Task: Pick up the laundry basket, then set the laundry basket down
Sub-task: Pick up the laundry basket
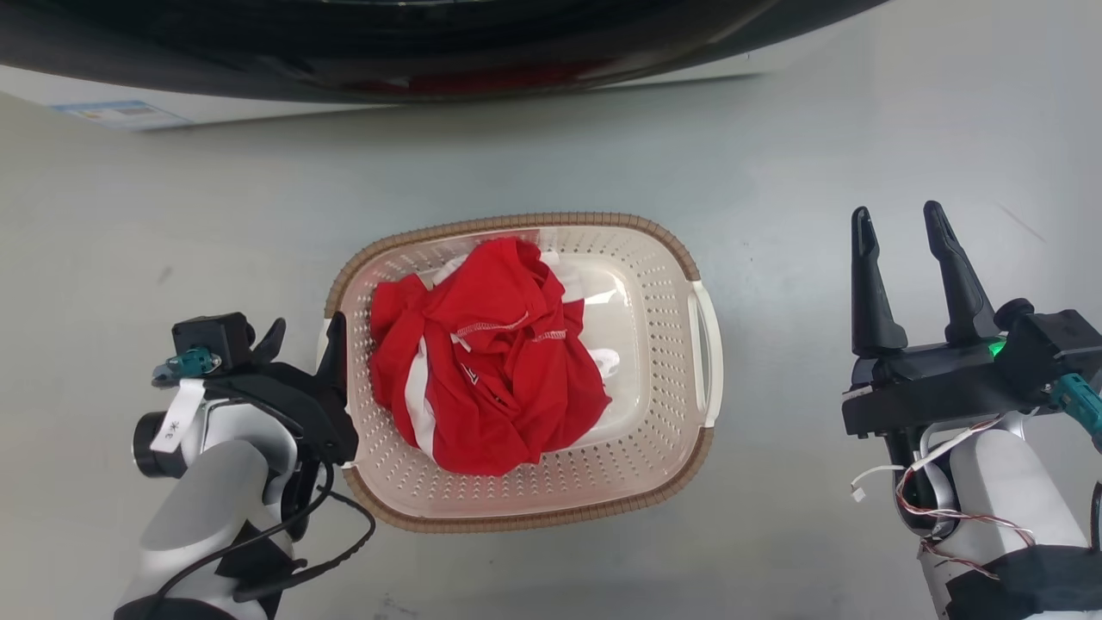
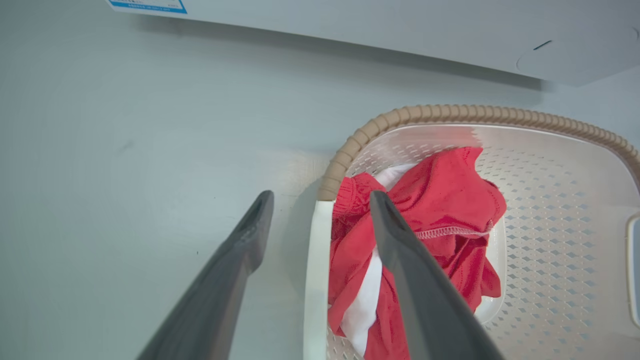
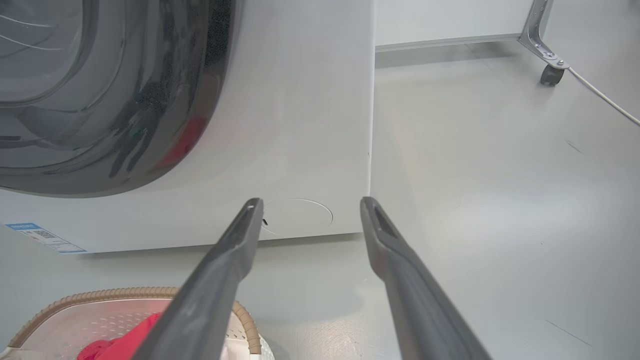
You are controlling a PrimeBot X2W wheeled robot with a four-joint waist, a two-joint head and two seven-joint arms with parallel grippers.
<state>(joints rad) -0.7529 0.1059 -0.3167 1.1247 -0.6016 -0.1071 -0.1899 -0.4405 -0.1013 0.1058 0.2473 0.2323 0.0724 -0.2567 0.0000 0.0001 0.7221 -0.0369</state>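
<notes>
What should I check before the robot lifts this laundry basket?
1. Left pincer astride the left handle: ok, open, one finger inside, one outside.
2. Right pincer at the right handle: not ok, open, apart over the floor.
3. Red clothes within the laundry basket: ok.
4. Gap to the washing machine: ok.
5. Inner left finger free of the clothes: cannot tell.

Laundry basket [image 1: 663,344]: cream-white plastic, rounded-rectangular, with walls perforated in rows, a brown woven-look rim [image 1: 534,220] and a white handle [image 1: 708,353] at each short side. It stands upright, mouth upward, flat on the grey floor [image 1: 775,129] near the washing machine [image 3: 300,125] front. Contents: a crumpled red garment [image 1: 491,362] with white panels, heaped toward the robot's left; the smooth base shows at the right.
</notes>
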